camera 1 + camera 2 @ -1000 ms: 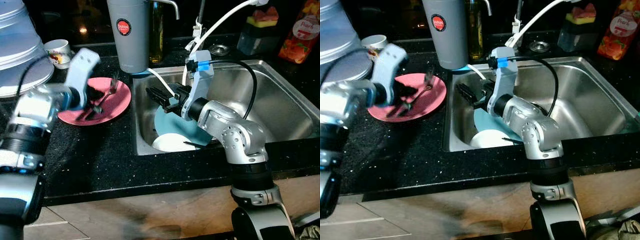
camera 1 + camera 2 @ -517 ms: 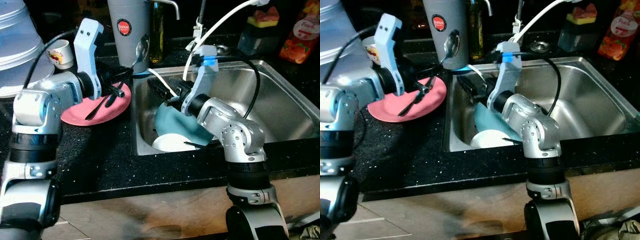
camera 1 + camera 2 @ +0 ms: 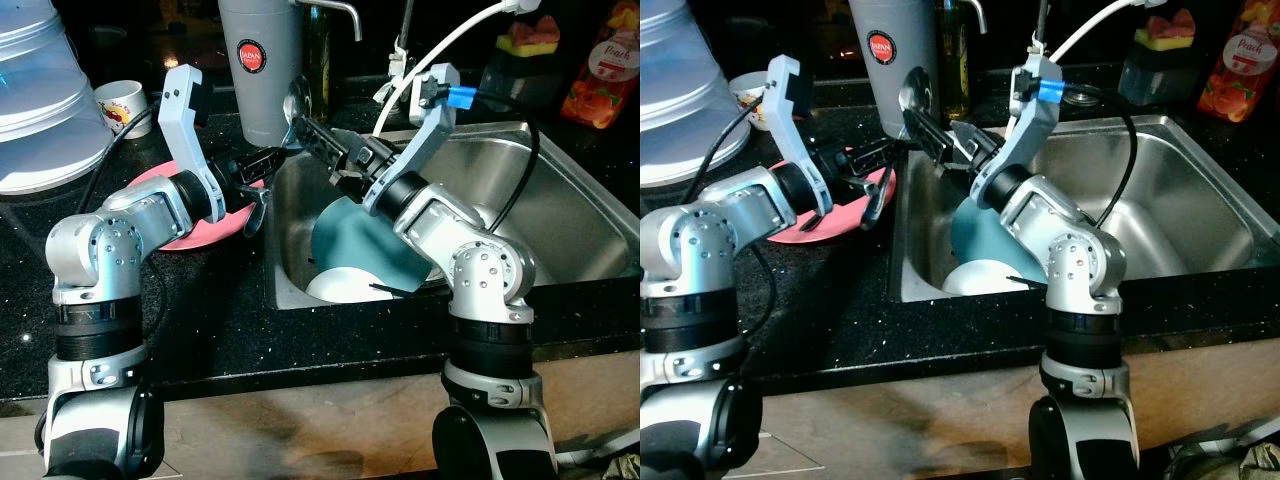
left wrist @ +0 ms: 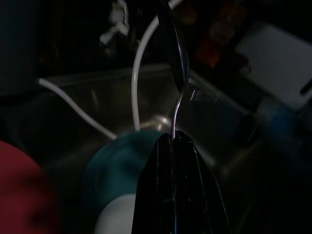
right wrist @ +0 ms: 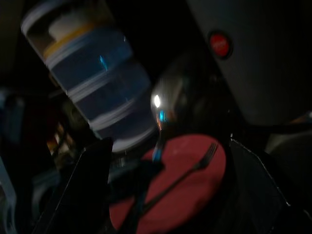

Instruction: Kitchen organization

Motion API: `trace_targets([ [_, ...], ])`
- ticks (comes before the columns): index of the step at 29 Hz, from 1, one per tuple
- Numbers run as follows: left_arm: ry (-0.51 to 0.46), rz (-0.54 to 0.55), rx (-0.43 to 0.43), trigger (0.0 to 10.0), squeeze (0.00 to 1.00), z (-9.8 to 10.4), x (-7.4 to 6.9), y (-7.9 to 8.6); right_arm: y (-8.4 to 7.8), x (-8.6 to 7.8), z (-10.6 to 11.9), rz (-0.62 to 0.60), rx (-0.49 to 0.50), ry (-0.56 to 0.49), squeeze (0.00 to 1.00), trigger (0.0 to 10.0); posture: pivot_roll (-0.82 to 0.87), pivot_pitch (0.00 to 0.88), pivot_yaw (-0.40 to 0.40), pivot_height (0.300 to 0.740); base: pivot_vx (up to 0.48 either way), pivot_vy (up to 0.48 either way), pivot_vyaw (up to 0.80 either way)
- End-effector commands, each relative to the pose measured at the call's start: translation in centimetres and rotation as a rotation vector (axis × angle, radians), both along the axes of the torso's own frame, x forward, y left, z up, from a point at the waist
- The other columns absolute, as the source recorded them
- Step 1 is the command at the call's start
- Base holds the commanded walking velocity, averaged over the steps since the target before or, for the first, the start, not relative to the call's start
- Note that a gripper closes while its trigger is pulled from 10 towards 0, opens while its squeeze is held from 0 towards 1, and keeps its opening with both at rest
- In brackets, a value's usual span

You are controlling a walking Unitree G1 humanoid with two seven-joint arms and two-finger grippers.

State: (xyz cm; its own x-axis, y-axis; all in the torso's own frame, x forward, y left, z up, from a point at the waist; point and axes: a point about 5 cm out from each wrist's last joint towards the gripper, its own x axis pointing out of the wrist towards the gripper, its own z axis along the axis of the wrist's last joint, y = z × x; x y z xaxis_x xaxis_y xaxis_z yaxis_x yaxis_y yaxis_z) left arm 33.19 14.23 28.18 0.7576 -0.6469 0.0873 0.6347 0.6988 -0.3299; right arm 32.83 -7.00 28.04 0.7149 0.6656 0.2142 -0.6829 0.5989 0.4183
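Landmark: sink (image 3: 560, 215), set in the black worktop (image 3: 210, 310).

Left tool (image 3: 268, 161) sits at the sink's left rim, fingers (image 4: 170, 195) clamped together on a spoon (image 3: 296, 103) handle. Spoon stands up from the tool, bowl topmost, just in front of the grey flask (image 3: 260, 70) at the sink's back-left corner.

Right tool (image 3: 312, 134) reaches across the sink's left end toward the spoon, fingertips right beside the spoon shaft. Fingers (image 5: 92, 168) are apart, spoon between them in the right wrist view. Contact with spoon: cannot tell.

Pink plate (image 3: 205, 225) lies on the worktop just left of the sink, partly hidden by the left arm. A fork (image 5: 192, 168) lies on it.

Inside the sink's left end: teal plate (image 3: 355, 245) leaning tilted, white bowl (image 3: 345, 285) at its foot near the front wall.

Left of the sink, well apart: a cup (image 3: 118, 103) and a stack of containers (image 3: 40, 100). Behind the sink's right end: a juice bottle (image 3: 602, 62).
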Motion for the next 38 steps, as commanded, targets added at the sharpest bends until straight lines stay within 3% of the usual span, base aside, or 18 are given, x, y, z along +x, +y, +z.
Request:
trace_targets([
  [1, -0.003, 0.021, -0.02, 0.0, 0.0, 0.0, -0.1, 0.2, 0.6, -0.3, -0.5, 0.014, -0.044, 0.018, 0.0, 10.0, 0.02, 0.037, 0.05, 0.74, 0.0, 0.0, 0.0],
  [7, 0.015, 0.004, -0.036, 0.0, 0.0, 0.0, -0.5, -0.2, 0.7, -0.3, -0.7, 0.016, -0.049, 0.039, 0.0, 10.0, 0.02, 0.036, 0.052, 0.74, 0.0, 0.0, 0.0],
  [15, 0.055, -0.117, -0.022, 0.0, 0.0, -0.7, -1.7, -1.9, 0.6, -0.4, -0.5, 0.021, -0.017, 0.046, 0.0, 10.0, 0.02, 0.037, 0.054, 0.74, 0.0, 0.0, 0.0],
  [23, 0.068, -0.115, -0.021, 0.0, 0.0, -0.8, -1.9, -2.0, 0.5, -0.4, -0.3, 0.02, -0.005, 0.049, 0.0, 10.0, 0.02, 0.038, 0.055, 0.74, 0.0, 0.0, 0.0],
  [24, 0.07, -0.114, -0.021, 0.0, 0.0, -0.8, -1.9, -2.0, 0.5, -0.3, -0.3, 0.018, 0.002, 0.051, 0.0, 5.8, 0.02, 0.038, 0.055, 0.74, 0.0, 0.0, 0.0],
  [25, 0.071, -0.113, -0.021, 0.0, 0.0, -0.8, -1.9, -2.1, 0.5, -0.3, -0.3, 0.017, 0.005, 0.051, 0.0, 5.8, 0.02, 0.038, 0.055, 0.74, 0.0, 0.0, 0.0],
  [26, 0.071, -0.112, -0.021, 0.0, 0.0, -0.8, -1.9, -2.0, 0.5, -0.3, -0.3, 0.016, 0.012, 0.053, 0.0, 0.0, 0.02, 0.039, 0.055, 0.74, 0.0, 0.0, 0.0],
  [38, 0.074, -0.116, -0.018, 0.0, 0.0, -0.6, -1.9, -2.1, 0.5, -0.4, -0.2, 0.024, 0.022, 0.05, 0.0, 0.0, 0.02, 0.036, 0.057, 0.74, 0.0, 0.0, 0.0],
])
